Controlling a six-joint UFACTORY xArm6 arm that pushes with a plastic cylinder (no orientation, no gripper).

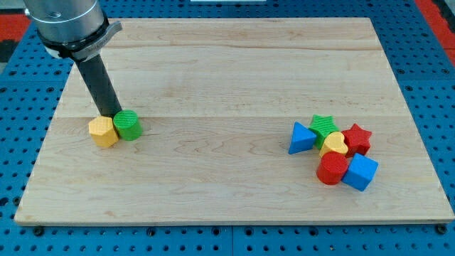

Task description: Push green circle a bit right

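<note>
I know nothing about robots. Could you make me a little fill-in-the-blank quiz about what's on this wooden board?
1. The green circle touches a block coloured ____.
2. My tip sits just above the green circle and the yellow hexagon, at the view's ____ side.
3. The blue triangle lies beside a green block shaped like a ____.

Missing words: yellow; left; star

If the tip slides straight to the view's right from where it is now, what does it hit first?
Most likely the green circle: my tip sits just behind the seam between it and the yellow block, seemingly touching both. Depth is unclear, so it might only clip the circle's far edge.
</note>
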